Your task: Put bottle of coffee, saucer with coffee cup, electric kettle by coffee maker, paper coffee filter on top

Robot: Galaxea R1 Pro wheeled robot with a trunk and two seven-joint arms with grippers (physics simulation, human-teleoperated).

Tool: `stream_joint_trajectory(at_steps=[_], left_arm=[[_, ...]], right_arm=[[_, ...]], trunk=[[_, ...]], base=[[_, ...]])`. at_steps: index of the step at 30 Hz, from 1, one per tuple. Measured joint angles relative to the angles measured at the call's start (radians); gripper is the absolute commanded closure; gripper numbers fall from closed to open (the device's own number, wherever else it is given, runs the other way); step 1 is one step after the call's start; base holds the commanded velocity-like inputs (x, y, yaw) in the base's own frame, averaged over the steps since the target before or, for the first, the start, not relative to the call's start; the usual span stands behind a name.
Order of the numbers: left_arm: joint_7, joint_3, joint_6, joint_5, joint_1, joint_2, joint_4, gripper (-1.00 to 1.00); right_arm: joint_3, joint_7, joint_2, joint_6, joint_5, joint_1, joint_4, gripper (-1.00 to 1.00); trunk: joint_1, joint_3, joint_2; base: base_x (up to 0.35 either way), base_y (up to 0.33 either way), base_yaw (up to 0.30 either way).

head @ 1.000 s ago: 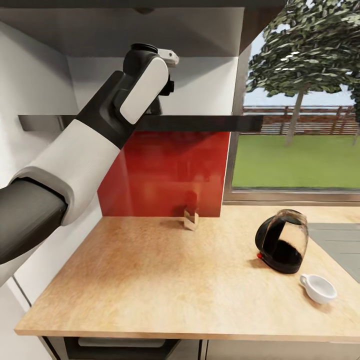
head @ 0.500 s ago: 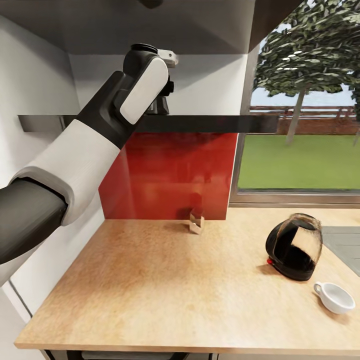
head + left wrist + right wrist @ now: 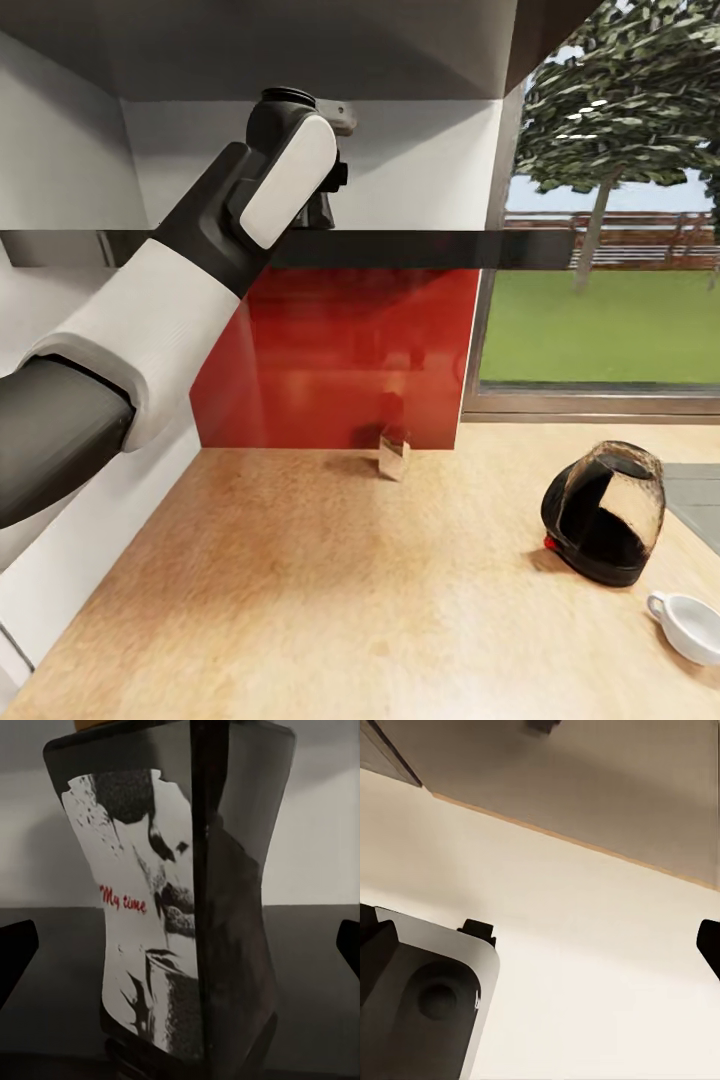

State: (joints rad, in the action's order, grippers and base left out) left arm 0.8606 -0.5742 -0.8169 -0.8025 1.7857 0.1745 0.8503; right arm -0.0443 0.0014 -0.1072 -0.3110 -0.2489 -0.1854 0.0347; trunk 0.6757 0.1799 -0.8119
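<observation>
While the bottle (image 3: 176,900) stands on the shelf (image 3: 420,248) at 12 o'clock between the left hand's (image 3: 180,945) parted tips: centre, close on the waist, lift clear, then lower to the bench (image 3: 330,590) left of the kettle (image 3: 605,515).

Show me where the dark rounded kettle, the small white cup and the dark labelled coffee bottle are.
Dark rounded kettle (image 3: 604,512): head view, glass body.
Small white cup (image 3: 692,626): head view, bowl.
Dark labelled coffee bottle (image 3: 142,900): left wrist view, white label.
</observation>
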Motion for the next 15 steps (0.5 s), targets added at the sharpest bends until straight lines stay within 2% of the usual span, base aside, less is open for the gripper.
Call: stream_joint_trajectory(at_steps=[3, 10, 15], left_arm=[[0.0, 0.001, 0.0, 0.0, 0.0, 0.0, 0.001, -1.0], [0.001, 0.003, 0.0, 0.0, 0.0, 0.0, 0.001, -1.0], [0.001, 0.003, 0.0, 0.0, 0.0, 0.0, 0.002, -1.0]], right_arm=[[0.0, 0.0, 0.0, 0.0, 0.0, 0.0, 0.0, -1.0], [0.0, 0.0, 0.0, 0.0, 0.0, 0.0, 0.0, -1.0], [0.0, 0.0, 0.0, 0.0, 0.0, 0.0, 0.0, -1.0]], trunk=[[0.0, 0.0, 0.0], [0.0, 0.0, 0.0], [0.0, 0.0, 0.0]], base=[[0.21, -0.002, 0.0], [0.049, 0.003, 0.0], [0.15, 0.087, 0.0]])
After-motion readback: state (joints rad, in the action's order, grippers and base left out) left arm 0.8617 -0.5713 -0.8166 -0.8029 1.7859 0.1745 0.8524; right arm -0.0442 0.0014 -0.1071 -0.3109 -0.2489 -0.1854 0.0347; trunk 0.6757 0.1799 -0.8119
